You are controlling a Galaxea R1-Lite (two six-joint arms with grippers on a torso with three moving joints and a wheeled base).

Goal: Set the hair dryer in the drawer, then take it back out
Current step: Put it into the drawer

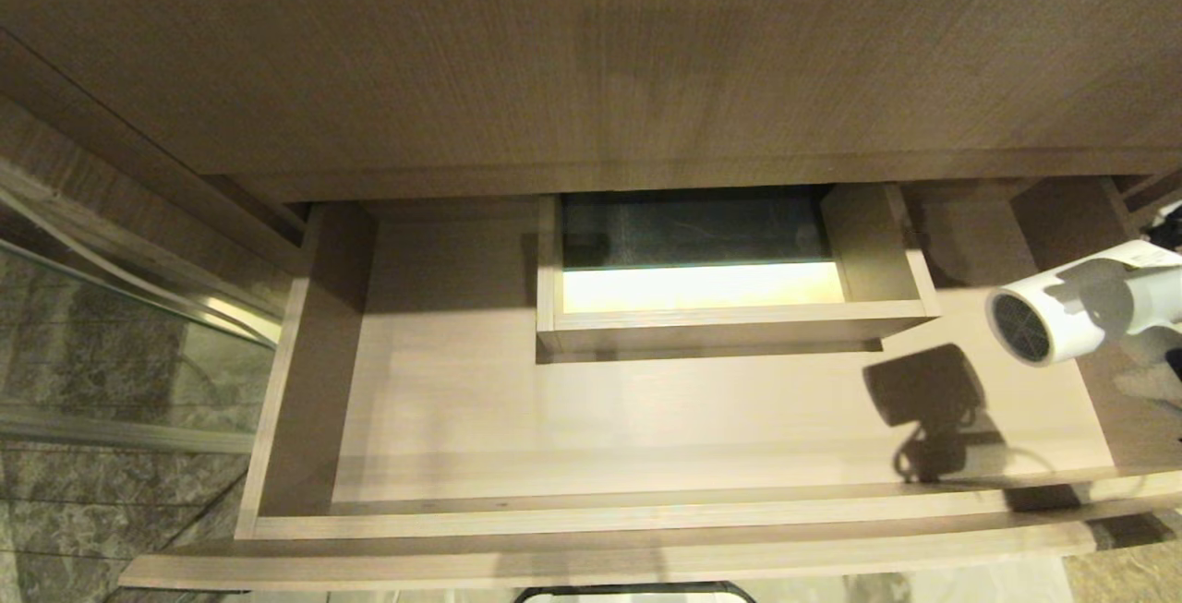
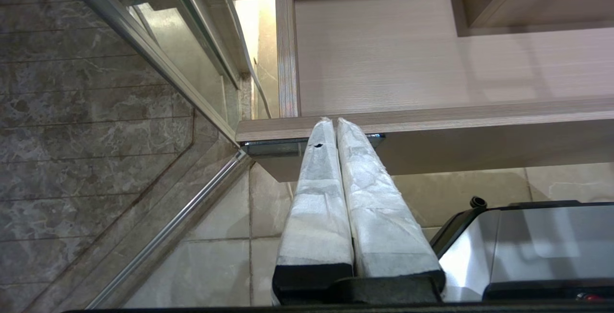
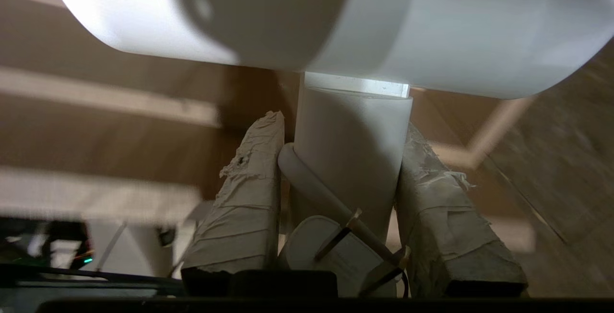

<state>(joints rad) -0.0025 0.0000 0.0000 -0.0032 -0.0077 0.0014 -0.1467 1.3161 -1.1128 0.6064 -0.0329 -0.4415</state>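
Overhead, countertop [image 1: 554, 58], glass panel [image 1: 111, 344] beside drawer [image 1: 646, 409]

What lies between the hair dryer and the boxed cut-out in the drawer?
Nothing: in the head view only bare drawer floor separates the hair dryer, held by the right gripper, from the cut-out.

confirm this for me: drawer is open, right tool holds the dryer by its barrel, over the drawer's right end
Not the barrel. The right wrist view shows the right tool shut on the dryer's handle, barrel beyond the fingertips. The rest stands: the drawer is open and the dryer hangs over its right end.
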